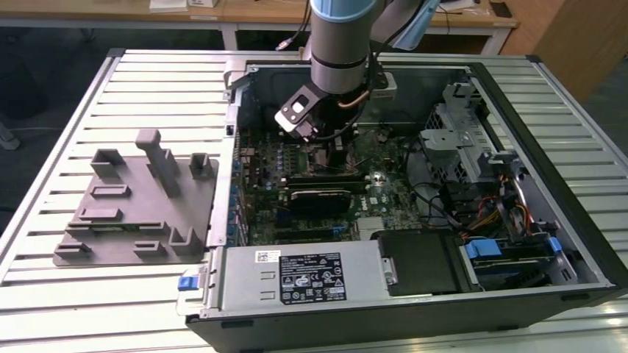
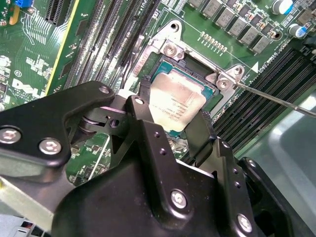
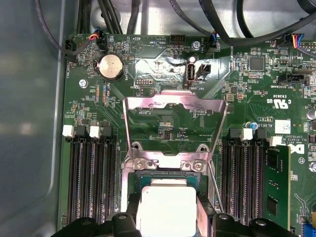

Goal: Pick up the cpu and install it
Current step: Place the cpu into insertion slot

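The cpu (image 2: 175, 103), a silver square chip with a pale rim, lies low in the open socket (image 2: 173, 49) on the green motherboard (image 3: 163, 74). In both wrist views my gripper (image 2: 173, 111) straddles it, with a black finger pressed against each of two opposite edges. The same cpu (image 3: 165, 210) appears just below the socket's raised load plate (image 3: 175, 121). In the exterior view the gripper (image 1: 334, 143) reaches down into the open computer case (image 1: 549, 110), over the board's middle.
A thin metal socket lever (image 2: 276, 98) sticks out beside the socket. Memory slots (image 3: 91, 182) flank it, one holding a green memory stick (image 3: 276, 182). A grey fixture plate (image 1: 137, 213) stands on the exterior view's left. The power supply (image 1: 304, 276) and drive cage (image 1: 471, 147) crowd the case.
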`<control>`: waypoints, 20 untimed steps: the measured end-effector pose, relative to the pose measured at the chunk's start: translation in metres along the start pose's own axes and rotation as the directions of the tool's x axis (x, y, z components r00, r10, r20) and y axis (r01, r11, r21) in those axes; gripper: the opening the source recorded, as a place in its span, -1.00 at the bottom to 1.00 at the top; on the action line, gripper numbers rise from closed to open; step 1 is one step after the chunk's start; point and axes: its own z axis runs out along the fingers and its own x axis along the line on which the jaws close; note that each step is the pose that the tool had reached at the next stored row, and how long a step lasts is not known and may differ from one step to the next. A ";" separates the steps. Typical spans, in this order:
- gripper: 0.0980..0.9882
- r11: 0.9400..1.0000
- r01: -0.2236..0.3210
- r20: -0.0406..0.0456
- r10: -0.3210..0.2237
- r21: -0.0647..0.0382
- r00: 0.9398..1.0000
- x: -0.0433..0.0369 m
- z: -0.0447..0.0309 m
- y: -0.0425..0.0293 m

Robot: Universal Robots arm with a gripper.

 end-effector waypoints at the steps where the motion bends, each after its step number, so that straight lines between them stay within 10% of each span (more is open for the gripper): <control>1: -0.02 1.000 0.000 0.000 0.000 0.000 1.000 0.0000 0.0000 0.0000; 20: 0.01 1.000 0.000 0.000 0.000 0.000 1.000 0.0000 0.0001 0.0003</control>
